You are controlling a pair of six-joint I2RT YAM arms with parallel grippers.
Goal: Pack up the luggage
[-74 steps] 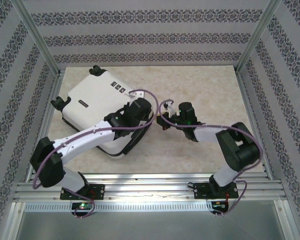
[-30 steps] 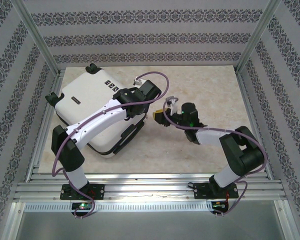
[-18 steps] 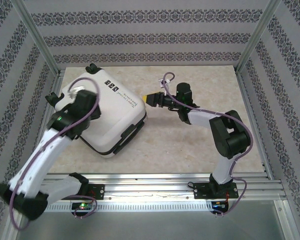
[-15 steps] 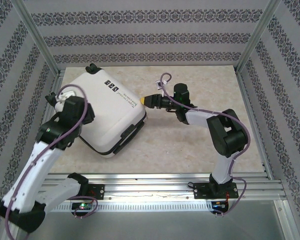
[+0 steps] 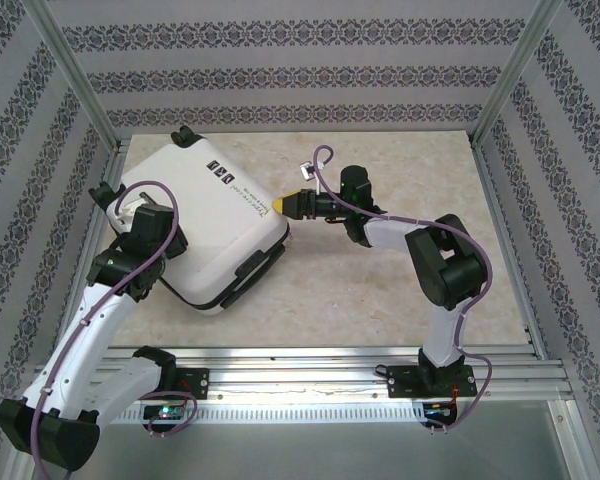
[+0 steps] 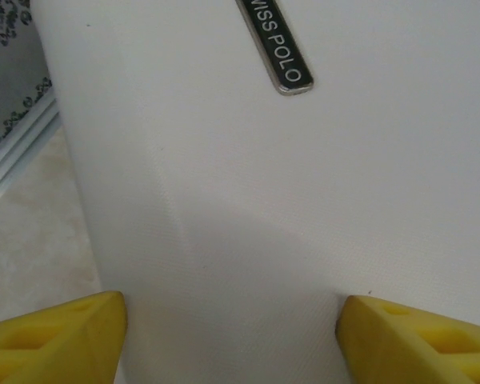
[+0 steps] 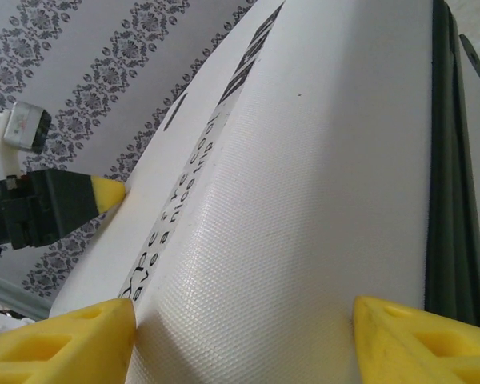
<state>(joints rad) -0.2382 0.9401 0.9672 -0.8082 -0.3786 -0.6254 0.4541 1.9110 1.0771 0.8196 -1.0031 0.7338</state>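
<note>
So, as found:
1. Suitcase: lay shut, flat on table, far-left corner. White hard shell, fine-grained, rounded corners, black wheels.
2. L gripper: jaws apart over lid, nothing held.
3. R gripper: jaws apart at shell's right edge, nothing clamped.
4. Risk: slick shell could pivot or slide if pushed w/ one side unbraced.

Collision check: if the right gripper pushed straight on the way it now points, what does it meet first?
The luggage: its white shell, at the edge facing the right gripper. The open fingers sit right at that edge, and whether they touch it is unclear.
</note>
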